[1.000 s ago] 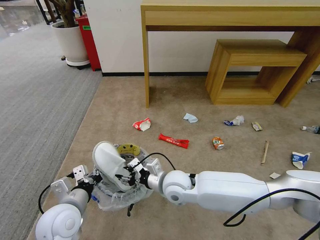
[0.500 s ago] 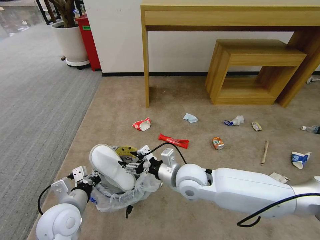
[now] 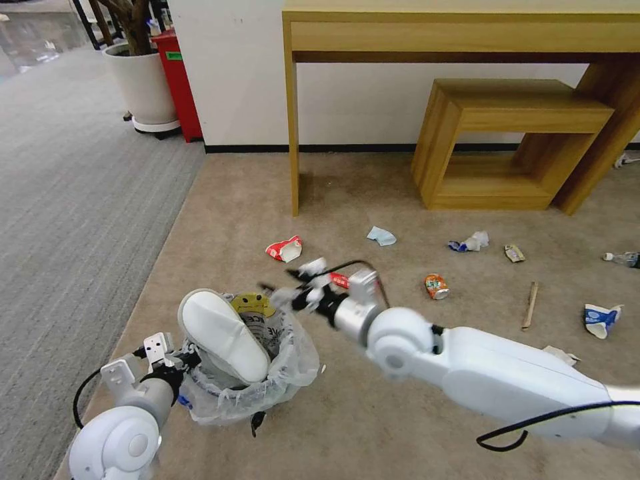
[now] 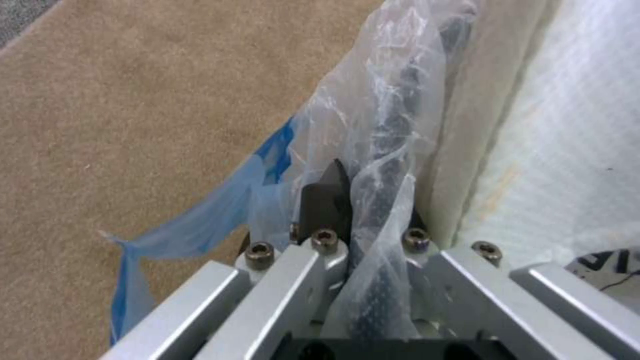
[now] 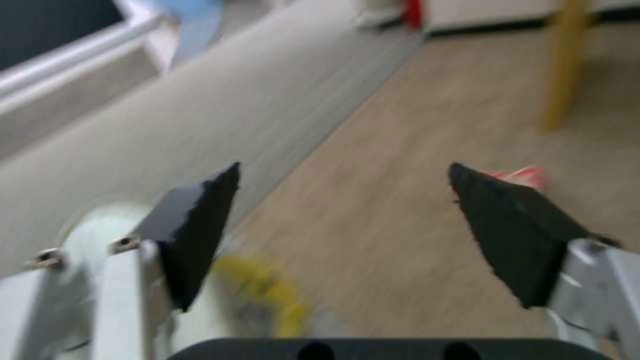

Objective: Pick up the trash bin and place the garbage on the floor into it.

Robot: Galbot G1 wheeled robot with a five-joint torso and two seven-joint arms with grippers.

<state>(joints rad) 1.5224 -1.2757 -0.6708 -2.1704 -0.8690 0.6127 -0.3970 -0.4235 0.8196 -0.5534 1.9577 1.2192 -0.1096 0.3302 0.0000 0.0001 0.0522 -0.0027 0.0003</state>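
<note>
White slipper (image 3: 223,333) now sits in the trash bin (image 3: 267,373), which the left gripper (image 4: 363,220) pinches by its rim. The right gripper (image 3: 303,283) has let go and lifted away, fingers spread; more garbage waits on the floor (image 3: 400,200).

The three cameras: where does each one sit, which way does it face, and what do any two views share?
Head view: high on the robot, facing forward and down at the floor, the trash bin, the garbage; both arms show.
Left wrist view: behind the left gripper, shut on the bin's rim, a white slipper beside it.
Right wrist view: behind the open right gripper, facing across the floor.
Shared: the bin's bag, head and left wrist views.
</note>
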